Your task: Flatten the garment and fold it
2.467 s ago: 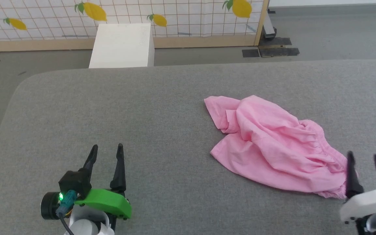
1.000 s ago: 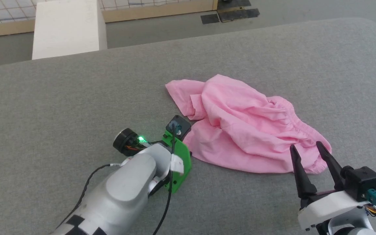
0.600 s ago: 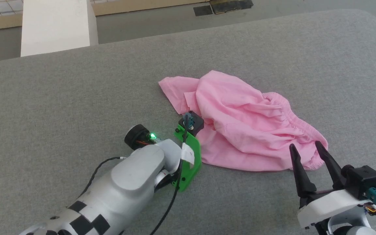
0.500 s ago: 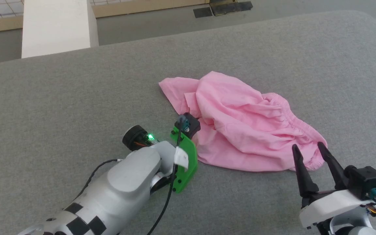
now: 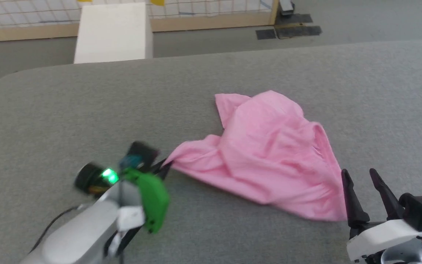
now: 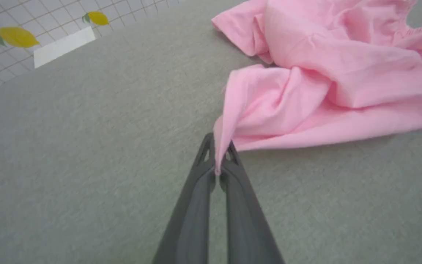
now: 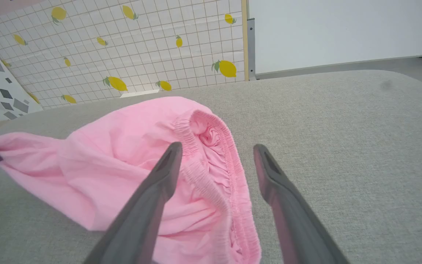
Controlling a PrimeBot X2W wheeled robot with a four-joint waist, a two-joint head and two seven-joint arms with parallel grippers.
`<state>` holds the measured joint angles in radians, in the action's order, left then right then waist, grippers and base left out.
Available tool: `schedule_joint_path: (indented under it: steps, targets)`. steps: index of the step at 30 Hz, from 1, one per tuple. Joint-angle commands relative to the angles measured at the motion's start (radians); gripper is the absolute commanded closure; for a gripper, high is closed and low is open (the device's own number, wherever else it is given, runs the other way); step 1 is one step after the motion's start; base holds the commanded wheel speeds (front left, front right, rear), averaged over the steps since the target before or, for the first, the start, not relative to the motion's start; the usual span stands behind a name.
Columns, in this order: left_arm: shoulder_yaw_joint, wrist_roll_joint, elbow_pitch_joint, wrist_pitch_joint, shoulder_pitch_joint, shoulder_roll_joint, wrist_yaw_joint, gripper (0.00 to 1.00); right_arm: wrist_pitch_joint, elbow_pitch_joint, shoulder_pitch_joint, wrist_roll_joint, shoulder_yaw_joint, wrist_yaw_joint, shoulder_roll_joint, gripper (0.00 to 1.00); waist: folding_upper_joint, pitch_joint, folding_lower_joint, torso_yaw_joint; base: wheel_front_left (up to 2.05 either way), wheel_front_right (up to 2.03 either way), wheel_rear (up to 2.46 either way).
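The pink garment (image 5: 269,157) lies crumpled on the grey padded surface (image 5: 86,110), right of centre. My left gripper (image 5: 165,167) is shut on a corner of the garment (image 6: 269,106), stretching it into a point toward the left; the left wrist view shows the cloth pinched between the two dark fingertips (image 6: 218,154). At the lower right, my right gripper (image 5: 361,176) stands open, just beside the garment's near right edge. In the right wrist view its open fingers (image 7: 214,150) straddle the gathered elastic band (image 7: 218,161) without closing on it.
A white box (image 5: 114,33) stands on the floor beyond the surface's far edge. Behind it runs a lemon-patterned tiled screen (image 7: 123,51) with a wooden base. Dark mats (image 5: 288,31) lie on the floor at the back right.
My left gripper shut on the garment's near left edge and pulled it left and toward me, stretching the cloth out. The head view shifted. The right gripper stayed open beside the elastic band.
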<state>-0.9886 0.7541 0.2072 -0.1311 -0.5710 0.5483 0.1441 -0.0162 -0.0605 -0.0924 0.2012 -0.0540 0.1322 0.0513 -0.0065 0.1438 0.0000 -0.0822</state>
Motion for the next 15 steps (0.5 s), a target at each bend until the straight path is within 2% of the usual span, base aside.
schedule_joint_path:
  steps: [1, 5, 7, 9, 11, 13, 14, 15]
  targets:
    - [0.018, 0.023, -0.05, -0.001, 0.056, 0.046, 0.044, 1.0, 0.003, -0.001, -0.015, 0.005, -0.004, -0.002, -0.001, 0.0, 0.0065, -0.021, 0.0, 0.045, 0.0, 0.0, 0.0]
    - [0.087, 0.102, -0.247, -0.004, 0.245, 0.182, 0.206, 1.0, 0.009, 0.0, -0.024, 0.006, -0.011, -0.002, -0.001, 0.0, 0.0065, -0.025, 0.0, 0.086, 0.0, 0.0, 0.0]
    - [0.114, 0.143, -0.307, 0.003, 0.334, 0.226, 0.273, 1.0, 0.01, 0.0, -0.026, 0.006, -0.013, -0.002, -0.001, 0.0, 0.0065, -0.027, 0.0, 0.104, 0.0, 0.0, 0.0]
    - [0.137, 0.19, -0.342, 0.014, 0.416, 0.252, 0.321, 1.0, 0.014, 0.001, -0.025, 0.004, -0.015, -0.002, -0.001, 0.0, 0.0065, -0.033, 0.0, 0.118, 0.0, 0.0, 0.0]
    - [0.148, 0.232, -0.35, 0.02, 0.485, 0.265, 0.347, 1.0, 0.017, 0.001, -0.025, 0.001, -0.013, -0.002, -0.001, 0.0, 0.0065, -0.036, 0.0, 0.129, 0.0, 0.0, 0.0]
    - [0.16, 0.271, -0.341, 0.038, 0.532, 0.256, 0.35, 1.0, 0.019, 0.0, -0.025, 0.001, -0.011, -0.002, -0.001, 0.0, 0.0065, -0.039, 0.0, 0.137, 0.0, 0.0, 0.0]
    - [0.164, 0.281, -0.332, 0.048, 0.545, 0.249, 0.347, 0.97, 0.021, 0.0, -0.025, -0.001, -0.01, -0.002, -0.001, 0.0, 0.0065, -0.04, 0.0, 0.139, 0.0, 0.0, 0.0]
    - [0.167, 0.291, -0.318, 0.059, 0.555, 0.24, 0.341, 0.51, 0.023, 0.0, -0.025, -0.002, -0.009, -0.002, -0.001, 0.0, 0.0065, -0.042, 0.0, 0.14, 0.0, 0.0, 0.0]
